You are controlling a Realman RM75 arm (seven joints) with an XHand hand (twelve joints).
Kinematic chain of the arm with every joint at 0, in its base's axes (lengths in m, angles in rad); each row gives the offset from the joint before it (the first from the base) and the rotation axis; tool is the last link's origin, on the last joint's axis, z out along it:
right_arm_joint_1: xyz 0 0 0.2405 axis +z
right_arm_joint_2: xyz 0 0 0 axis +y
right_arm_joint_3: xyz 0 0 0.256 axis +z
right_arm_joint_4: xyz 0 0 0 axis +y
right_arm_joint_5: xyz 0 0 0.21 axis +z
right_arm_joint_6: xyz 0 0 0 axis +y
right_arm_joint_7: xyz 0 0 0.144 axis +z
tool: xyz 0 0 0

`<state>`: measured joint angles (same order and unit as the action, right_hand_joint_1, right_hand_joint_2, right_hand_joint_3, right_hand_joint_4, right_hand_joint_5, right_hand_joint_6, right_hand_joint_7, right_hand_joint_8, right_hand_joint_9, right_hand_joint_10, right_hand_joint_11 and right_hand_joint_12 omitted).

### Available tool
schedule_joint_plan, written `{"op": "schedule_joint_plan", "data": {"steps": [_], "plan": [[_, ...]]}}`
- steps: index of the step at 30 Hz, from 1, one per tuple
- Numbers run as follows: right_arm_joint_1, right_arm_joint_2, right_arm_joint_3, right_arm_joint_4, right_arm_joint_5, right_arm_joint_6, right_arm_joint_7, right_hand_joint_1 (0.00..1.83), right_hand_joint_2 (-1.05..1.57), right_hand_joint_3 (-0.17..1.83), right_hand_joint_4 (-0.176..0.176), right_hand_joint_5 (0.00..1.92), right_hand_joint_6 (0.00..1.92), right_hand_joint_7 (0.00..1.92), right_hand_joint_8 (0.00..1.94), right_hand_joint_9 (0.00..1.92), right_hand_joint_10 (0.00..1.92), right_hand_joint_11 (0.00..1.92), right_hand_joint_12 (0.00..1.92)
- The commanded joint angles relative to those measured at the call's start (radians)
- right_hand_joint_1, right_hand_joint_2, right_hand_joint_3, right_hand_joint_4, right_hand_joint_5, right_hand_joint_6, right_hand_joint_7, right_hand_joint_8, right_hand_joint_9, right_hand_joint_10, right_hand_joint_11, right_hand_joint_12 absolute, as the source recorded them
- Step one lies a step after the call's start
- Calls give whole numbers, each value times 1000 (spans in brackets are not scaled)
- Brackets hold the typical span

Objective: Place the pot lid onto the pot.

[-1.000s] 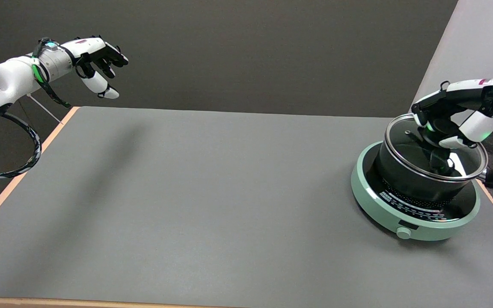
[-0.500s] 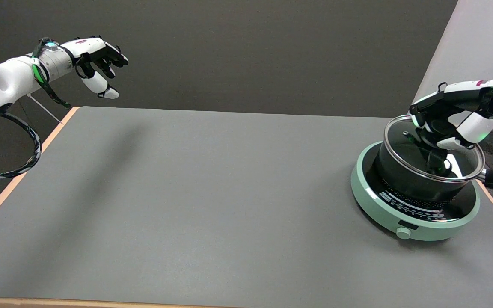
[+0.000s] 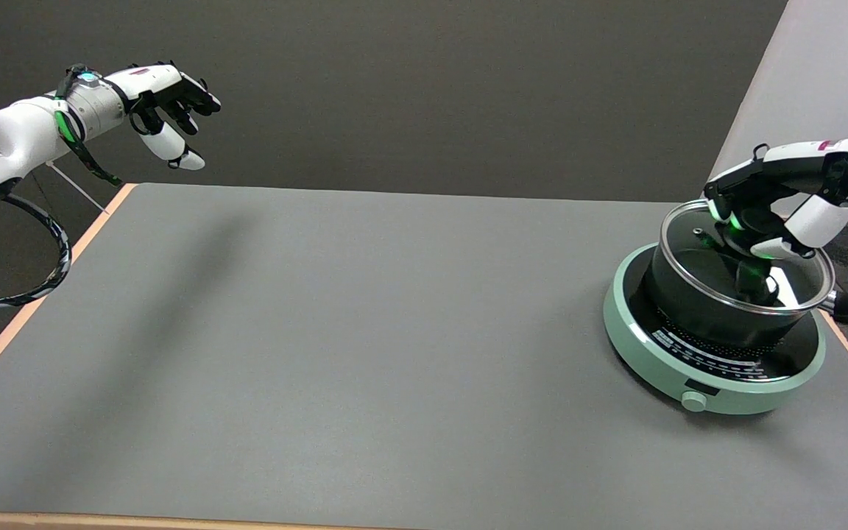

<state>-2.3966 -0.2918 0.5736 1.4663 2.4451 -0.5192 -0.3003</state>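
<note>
Lid [image 3: 696, 254] of steel-rimmed clear glass sits on the black pot [image 3: 704, 313], its knob gripped by the right hand [image 3: 777, 210].

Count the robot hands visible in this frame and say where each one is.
2. The right hand is over the glass pot lid on the pot at the table's right. The left hand hangs in the air at upper left. None seems hidden.

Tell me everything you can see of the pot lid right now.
The pot lid is a round glass disc with a metal rim and a small vent near its left side. It lies on the black pot, which stands on the green cooktop. The right hand is over its centre, fingers around the knob, which is mostly hidden.
</note>
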Motion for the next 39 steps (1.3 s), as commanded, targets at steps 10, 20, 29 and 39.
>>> {"op": "schedule_joint_plan", "data": {"steps": [10,20,29,39], "plan": [[4,-13,-3,8,-4,3,0,1500,1065,834,176,476,1645,630,1795,633,1921,157,1921],[8,-17,0,8,-7,-7,0,1649,980,667,176,428,1393,619,1330,509,1921,-1,1921],[11,-24,5,8,-8,-13,-3,1633,1071,519,149,483,1075,583,1121,453,1920,-1,1921],[56,-37,-2,8,-8,-22,-7,982,989,957,24,587,374,507,662,244,1341,-1,1803]]}}
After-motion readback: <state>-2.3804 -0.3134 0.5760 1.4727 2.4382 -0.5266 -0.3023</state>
